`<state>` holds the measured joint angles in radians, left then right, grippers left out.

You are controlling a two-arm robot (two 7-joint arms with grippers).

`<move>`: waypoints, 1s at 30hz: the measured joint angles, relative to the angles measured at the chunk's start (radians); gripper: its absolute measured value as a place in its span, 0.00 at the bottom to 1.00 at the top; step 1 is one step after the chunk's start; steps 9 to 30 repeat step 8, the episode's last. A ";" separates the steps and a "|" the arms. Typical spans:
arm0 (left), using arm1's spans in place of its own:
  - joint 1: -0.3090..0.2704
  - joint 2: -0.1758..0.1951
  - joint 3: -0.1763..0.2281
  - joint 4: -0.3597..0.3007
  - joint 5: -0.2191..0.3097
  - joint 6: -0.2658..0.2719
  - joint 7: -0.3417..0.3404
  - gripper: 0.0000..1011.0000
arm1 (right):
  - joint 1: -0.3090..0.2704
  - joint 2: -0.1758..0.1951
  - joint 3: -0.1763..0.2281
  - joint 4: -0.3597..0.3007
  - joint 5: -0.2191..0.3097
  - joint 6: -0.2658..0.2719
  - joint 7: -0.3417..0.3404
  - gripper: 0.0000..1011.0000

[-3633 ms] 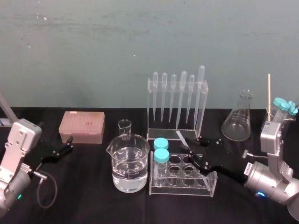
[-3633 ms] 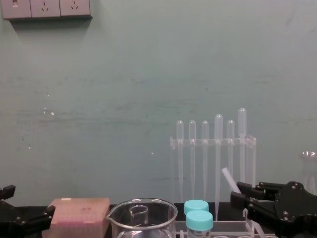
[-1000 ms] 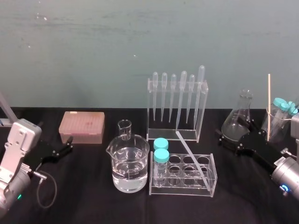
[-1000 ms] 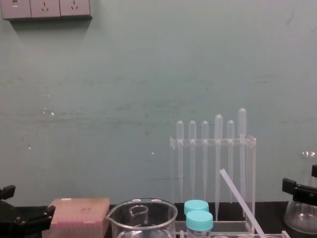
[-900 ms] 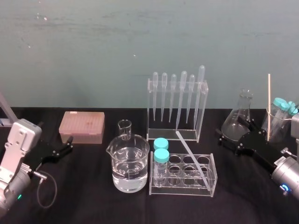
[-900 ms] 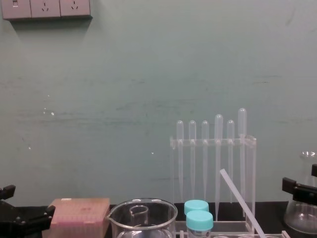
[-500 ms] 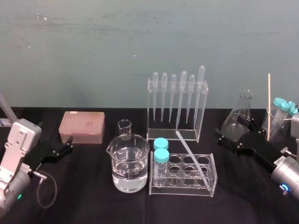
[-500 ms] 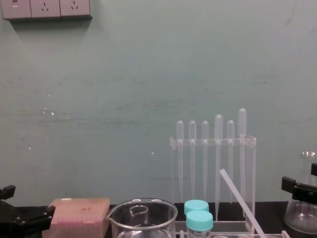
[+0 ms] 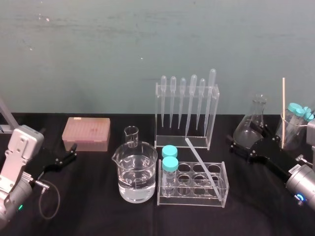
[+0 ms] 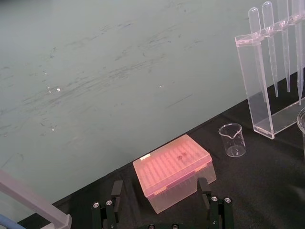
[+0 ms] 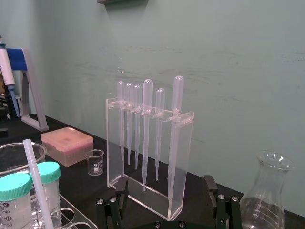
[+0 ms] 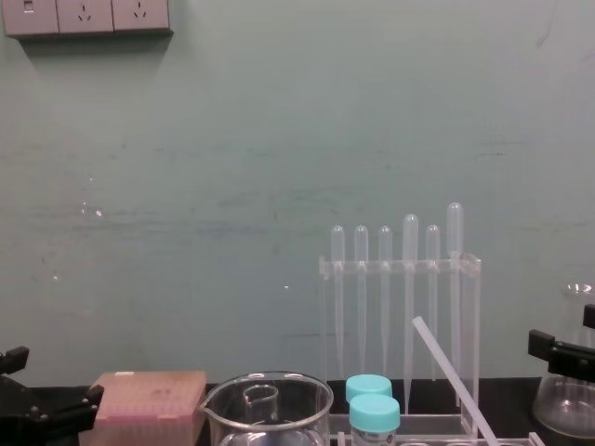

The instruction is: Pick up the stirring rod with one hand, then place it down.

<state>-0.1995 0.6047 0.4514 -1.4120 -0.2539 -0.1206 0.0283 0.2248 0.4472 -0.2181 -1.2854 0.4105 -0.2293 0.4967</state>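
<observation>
The stirring rod (image 9: 199,160) is a whitish translucent stick leaning at a slant in the clear tube rack (image 9: 221,194), its upper end toward the pipette stand. It also rises from the rack in the chest view (image 12: 451,376) and the right wrist view (image 11: 35,183). My right gripper (image 9: 231,144) hovers open to the right of the rack, beside the conical flask (image 9: 251,125), well apart from the rod. Its fingers (image 11: 119,191) hold nothing. My left gripper (image 9: 73,151) rests open at the far left near the pink box.
A water-filled beaker (image 9: 138,172) and a small beaker (image 9: 131,135) stand left of the rack, which holds two teal-capped tubes (image 9: 170,164). The pipette stand (image 9: 187,110) is behind it. A pink tip box (image 9: 86,132) sits back left. A wooden stick (image 9: 283,110) stands in glassware at far right.
Earlier my right gripper was at the rod over the rack; it has since drawn back to the right beside the flask. In the last second nothing has visibly moved.
</observation>
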 joint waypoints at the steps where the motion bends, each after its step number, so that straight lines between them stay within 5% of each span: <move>1: 0.000 0.000 0.000 0.000 0.000 0.000 0.000 0.99 | 0.000 0.000 0.000 0.000 0.000 0.000 0.000 0.99; 30: 0.000 0.000 0.000 0.000 0.000 0.000 0.000 0.99 | 0.000 0.000 0.000 0.000 0.000 -0.001 0.000 0.99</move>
